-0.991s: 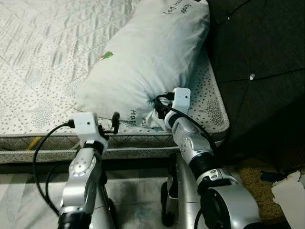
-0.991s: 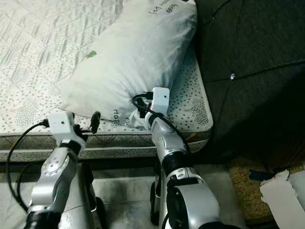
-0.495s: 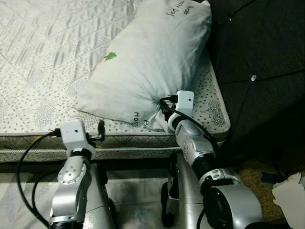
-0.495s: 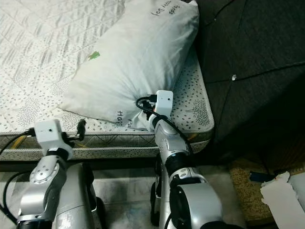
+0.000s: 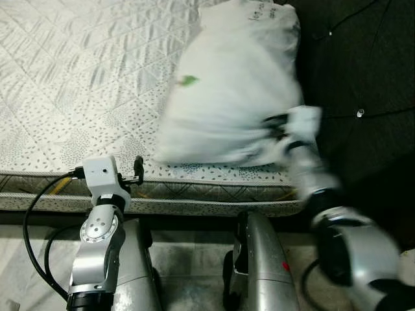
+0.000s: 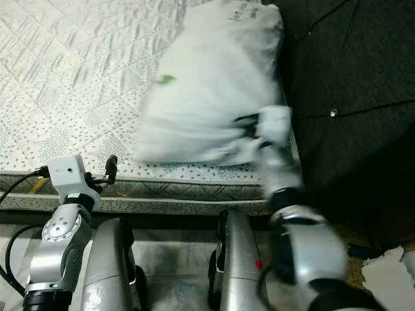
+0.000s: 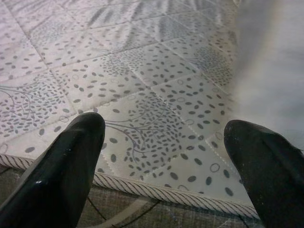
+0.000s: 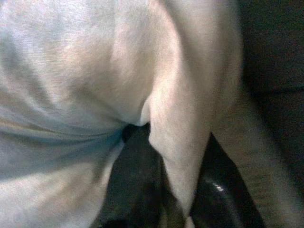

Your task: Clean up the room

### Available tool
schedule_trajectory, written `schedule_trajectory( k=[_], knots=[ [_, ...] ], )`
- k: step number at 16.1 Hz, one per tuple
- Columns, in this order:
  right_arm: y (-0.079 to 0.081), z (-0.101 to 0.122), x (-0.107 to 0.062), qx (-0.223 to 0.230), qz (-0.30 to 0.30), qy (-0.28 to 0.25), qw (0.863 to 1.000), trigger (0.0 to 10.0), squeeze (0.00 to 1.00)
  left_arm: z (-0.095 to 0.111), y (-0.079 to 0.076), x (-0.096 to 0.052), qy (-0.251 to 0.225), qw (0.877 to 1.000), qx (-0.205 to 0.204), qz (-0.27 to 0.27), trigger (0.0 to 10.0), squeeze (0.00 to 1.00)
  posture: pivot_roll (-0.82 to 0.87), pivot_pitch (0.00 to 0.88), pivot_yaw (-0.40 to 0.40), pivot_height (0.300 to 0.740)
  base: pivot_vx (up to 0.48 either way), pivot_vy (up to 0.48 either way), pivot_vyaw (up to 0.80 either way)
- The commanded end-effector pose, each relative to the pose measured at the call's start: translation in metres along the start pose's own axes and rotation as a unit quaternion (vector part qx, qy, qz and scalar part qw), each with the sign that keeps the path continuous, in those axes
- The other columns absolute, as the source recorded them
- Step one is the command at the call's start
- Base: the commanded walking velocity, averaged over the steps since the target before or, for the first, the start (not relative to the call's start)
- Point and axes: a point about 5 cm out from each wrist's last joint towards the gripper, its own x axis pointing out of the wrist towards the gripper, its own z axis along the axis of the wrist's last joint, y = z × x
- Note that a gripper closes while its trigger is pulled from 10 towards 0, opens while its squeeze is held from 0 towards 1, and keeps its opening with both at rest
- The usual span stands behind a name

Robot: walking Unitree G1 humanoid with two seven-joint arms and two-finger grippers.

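Landmark: bed (image 5: 78,84), white quilted mattress with a leaf-dot print.

Left hand (image 7: 166,166) sits at the bed's near edge, low, fingers spread wide with nothing between them. Left wrist view: two black fingertips (image 7: 71,156) frame the mattress surface and its piped border; blurred white fabric at one side of that view, not touching the fingers as far as I can tell. The left arm's white wrist block (image 5: 98,173) is just in front of the bed's side panel, cable looping down from it.

Pillow (image 5: 227,97), white with a small green mark and dark lettering near its far end, lies on the bed along its right side, against the dark tufted headboard (image 5: 363,78). Pillow and right arm are motion-blurred.

Right hand (image 8: 178,190) is at the pillow's near right corner, at the bed's right edge. Right wrist view: a fold of pillow fabric runs down between the two black fingers, so it is clamped on the pillow corner.

Robot's silver legs (image 5: 259,265) stand on the floor right below the bed's near edge.
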Motion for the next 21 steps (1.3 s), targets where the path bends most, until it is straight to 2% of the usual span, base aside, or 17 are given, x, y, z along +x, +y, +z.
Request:
schedule_trajectory(
  k=[1,2,4,5,6,9,11,13,16,19,21],
  knots=[
    [-0.025,0.032,0.002,0.005,-0.049,-0.060,0.997,0.0,0.00,-0.002,-0.003,0.001,0.001,1.000,0.006,-0.006,10.0,0.00,0.04,0.146,-0.026,0.528,0.000,0.000,0.00],
    [-0.045,0.043,0.001,-0.001,-0.078,-0.075,0.994,0.0,0.00,-0.003,-0.004,0.002,0.002,1.000,0.009,-0.005,10.0,0.00,0.03,0.148,-0.021,0.528,0.000,0.000,0.00],
    [-0.073,0.055,-0.003,-0.016,-0.111,-0.092,0.989,0.0,0.00,-0.003,-0.004,0.004,0.003,1.000,0.012,-0.007,10.0,0.00,0.02,0.151,-0.020,0.528,0.000,0.000,0.00],
    [-0.085,0.055,-0.006,-0.025,-0.123,-0.094,0.988,0.0,0.00,-0.003,-0.004,0.006,0.002,1.000,0.013,-0.008,10.0,0.00,0.02,0.153,-0.024,0.528,0.000,0.000,0.00],
    [-0.090,0.052,-0.009,-0.030,-0.127,-0.093,0.987,0.0,0.00,-0.002,-0.004,0.006,0.001,1.000,0.014,-0.007,10.0,0.00,0.02,0.156,-0.028,0.528,0.000,0.000,0.00],
    [-0.099,0.000,-0.028,-0.063,-0.132,-0.064,0.987,0.0,0.00,-0.006,-0.002,0.004,0.004,1.000,0.016,-0.001,10.0,0.00,0.00,0.162,-0.031,0.528,0.000,0.000,0.00],
    [-0.089,-0.037,-0.049,-0.058,-0.125,-0.047,0.989,0.0,0.00,-0.009,-0.005,0.002,0.009,1.000,0.018,-0.006,10.0,0.00,-0.01,0.164,-0.020,0.528,0.000,0.000,0.00],
    [-0.071,-0.061,-0.068,-0.051,-0.110,-0.037,0.992,0.0,0.00,-0.009,-0.006,0.004,0.010,1.000,0.020,-0.011,10.0,0.00,-0.02,0.170,-0.007,0.528,0.000,0.000,0.00],
    [-0.049,-0.080,-0.082,-0.036,-0.092,-0.020,0.995,0.0,0.00,-0.007,-0.006,0.006,0.006,1.000,0.026,-0.014,10.0,0.00,-0.01,0.164,0.003,0.528,0.000,0.000,0.00],
    [-0.037,-0.071,-0.073,-0.028,-0.081,-0.024,0.996,0.0,0.00,-0.007,-0.005,0.007,0.005,1.000,0.028,-0.011,10.0,0.00,-0.01,0.162,0.003,0.528,0.000,0.000,0.00],
    [-0.037,-0.042,-0.051,-0.031,-0.060,-0.042,0.997,0.0,0.00,-0.006,-0.006,0.008,0.002,1.000,0.028,-0.008,10.0,0.00,0.00,0.160,-0.007,0.528,0.000,0.000,0.00]
  ],
)
